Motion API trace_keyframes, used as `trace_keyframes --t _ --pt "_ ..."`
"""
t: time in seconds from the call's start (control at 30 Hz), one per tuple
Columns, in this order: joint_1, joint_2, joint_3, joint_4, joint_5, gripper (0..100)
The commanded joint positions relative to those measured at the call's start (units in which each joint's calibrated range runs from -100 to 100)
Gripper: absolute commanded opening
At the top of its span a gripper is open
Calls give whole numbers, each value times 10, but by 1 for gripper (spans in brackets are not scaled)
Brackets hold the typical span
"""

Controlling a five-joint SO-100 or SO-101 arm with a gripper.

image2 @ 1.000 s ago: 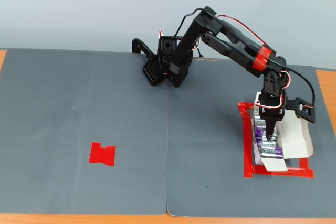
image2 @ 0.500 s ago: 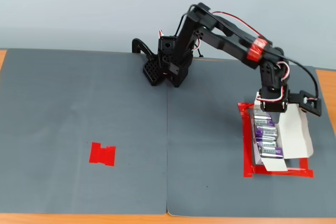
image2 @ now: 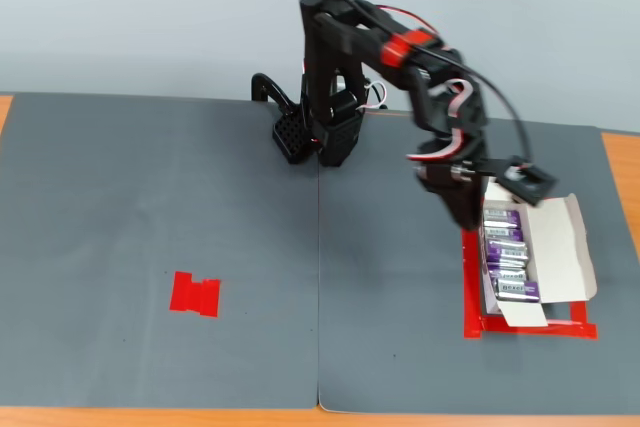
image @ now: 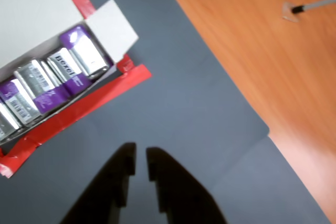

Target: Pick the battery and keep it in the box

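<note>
1. The batteries point(image: 79, 61) are sitting in a row inside the box point(image: 31, 14), purple ends and silvery labels facing up. In the fixed view that same row point(image2: 507, 257) is running near to far down the carton.
2. The box point(image2: 560, 247) is lying open on the right side of the fixed view, flaps folded out, sitting inside a red tape frame point(image2: 470, 287) on the grey mat point(image2: 150, 197).
3. The gripper point(image: 140, 163) is hovering over bare mat just beside the box's end, not touching anything. Its fingers are nearly together with only a thin slit between them, and they're holding nothing.
4. In the fixed view the arm point(image2: 400, 57) is reaching out right from its base at the far edge.
5. A flat red tape patch point(image2: 195, 294) is lying near left, well apart from the box.
</note>
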State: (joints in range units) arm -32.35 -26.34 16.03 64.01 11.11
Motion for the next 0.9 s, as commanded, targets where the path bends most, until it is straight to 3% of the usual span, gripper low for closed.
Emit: trace_keyframes --t 0.0,0.4,0.87 --pt "47 -98 59 1 -1 2" --pt "199 -338 339 -6 -1 2" --pt "252 -593 658 -7 -2 2"
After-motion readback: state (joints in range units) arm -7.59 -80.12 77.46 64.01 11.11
